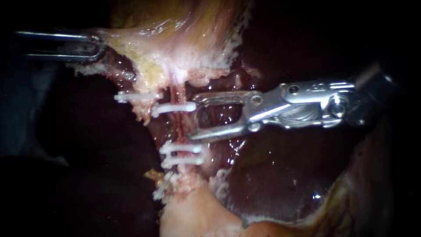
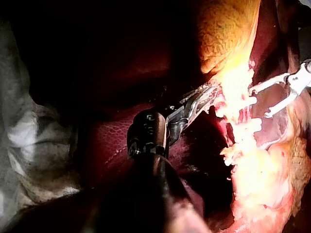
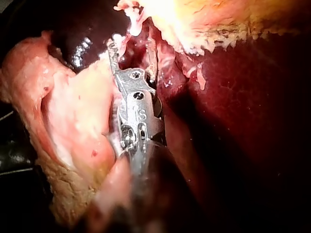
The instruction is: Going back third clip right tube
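Bench-top procedure: the right instrument [image 1: 193,117] reaches in almost level from the right across the dark liver [image 1: 272,175]. Its jaws are spread wide and empty, with the tips just beside the right tube [image 1: 177,125]. The tube carries three white clips: an upper clip [image 1: 173,107] at the upper jaw's tip and two lower clips [image 1: 182,148] under the lower jaw. At upper left, the left instrument [image 1: 97,44] lies horizontal, jaws clamped on the pale tissue edge [image 1: 131,48].

The right instrument [image 1: 194,117] is glossy polished metal, the clips [image 1: 174,108] matt white plastic, the liver [image 1: 272,175] wet and glistening
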Robot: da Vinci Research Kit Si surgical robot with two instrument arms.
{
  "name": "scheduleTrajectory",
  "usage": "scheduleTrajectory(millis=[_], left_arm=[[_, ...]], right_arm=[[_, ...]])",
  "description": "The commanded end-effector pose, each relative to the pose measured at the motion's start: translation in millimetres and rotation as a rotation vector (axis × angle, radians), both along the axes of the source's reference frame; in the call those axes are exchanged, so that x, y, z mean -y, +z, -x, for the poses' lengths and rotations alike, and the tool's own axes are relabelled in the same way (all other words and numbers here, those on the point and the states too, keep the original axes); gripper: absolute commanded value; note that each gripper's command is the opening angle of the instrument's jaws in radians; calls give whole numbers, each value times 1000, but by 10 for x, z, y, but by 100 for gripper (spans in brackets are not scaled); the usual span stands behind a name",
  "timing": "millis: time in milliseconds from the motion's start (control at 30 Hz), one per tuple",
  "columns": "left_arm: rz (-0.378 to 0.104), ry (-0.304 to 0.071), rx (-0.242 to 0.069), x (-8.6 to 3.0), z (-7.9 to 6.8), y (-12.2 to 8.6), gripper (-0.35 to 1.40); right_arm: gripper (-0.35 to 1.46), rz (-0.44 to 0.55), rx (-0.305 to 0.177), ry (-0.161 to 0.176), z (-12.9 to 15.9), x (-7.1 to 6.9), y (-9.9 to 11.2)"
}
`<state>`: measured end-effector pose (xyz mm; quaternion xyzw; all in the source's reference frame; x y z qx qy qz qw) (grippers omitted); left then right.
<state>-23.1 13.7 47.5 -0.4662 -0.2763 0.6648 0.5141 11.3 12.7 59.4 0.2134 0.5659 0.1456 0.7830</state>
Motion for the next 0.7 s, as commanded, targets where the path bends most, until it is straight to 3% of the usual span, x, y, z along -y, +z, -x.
scheduleTrajectory(millis=[33,300,700], left_arm=[[0,0,0,0,0,0,-35],[0,1,1,-1,-1,1,-35],[2,0,0,-1,2,7,-35]], right_arm=[[50,10,-2,-5,6,1,-2],[50,49,-18,-37,50,9,-18],[50,67,-4,-65,67,13,-24]])
